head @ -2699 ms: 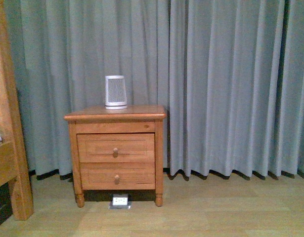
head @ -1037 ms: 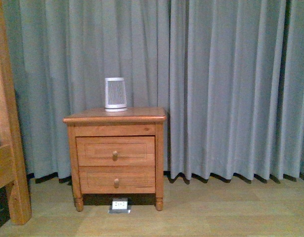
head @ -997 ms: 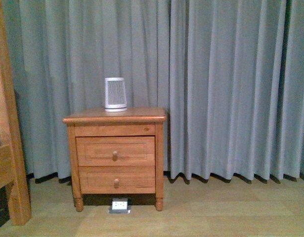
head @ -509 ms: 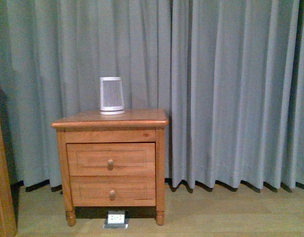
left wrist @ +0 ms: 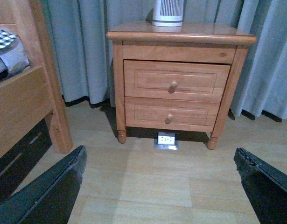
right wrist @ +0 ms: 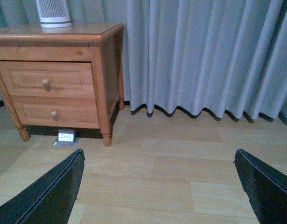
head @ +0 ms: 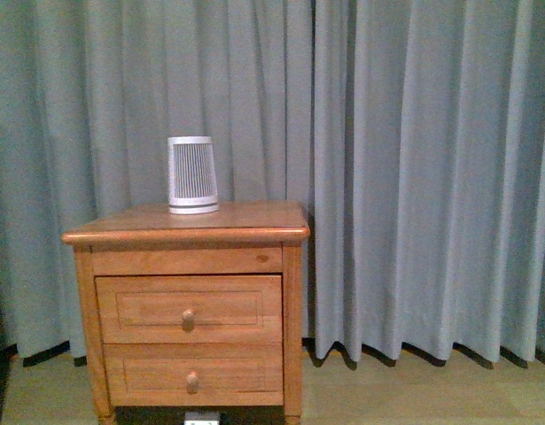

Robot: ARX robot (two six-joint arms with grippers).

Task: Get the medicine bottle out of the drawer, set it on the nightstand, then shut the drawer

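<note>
Two grippers free: left gripper (left wrist: 159, 154) and right gripper (right wrist: 159, 154) both spread wide, holding nothing. No medicine bottle in sight; I judge it inside shut upper drawer (head: 188, 301). Its knob (head: 188, 316) lies ahead, well apart, toward my left; left arm nearer.

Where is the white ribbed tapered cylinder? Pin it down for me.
Front view: the white ribbed tapered cylinder stands upright on top of the orange-brown wooden nightstand, near the middle and toward the back edge, just in front of the grey curtain.
</note>
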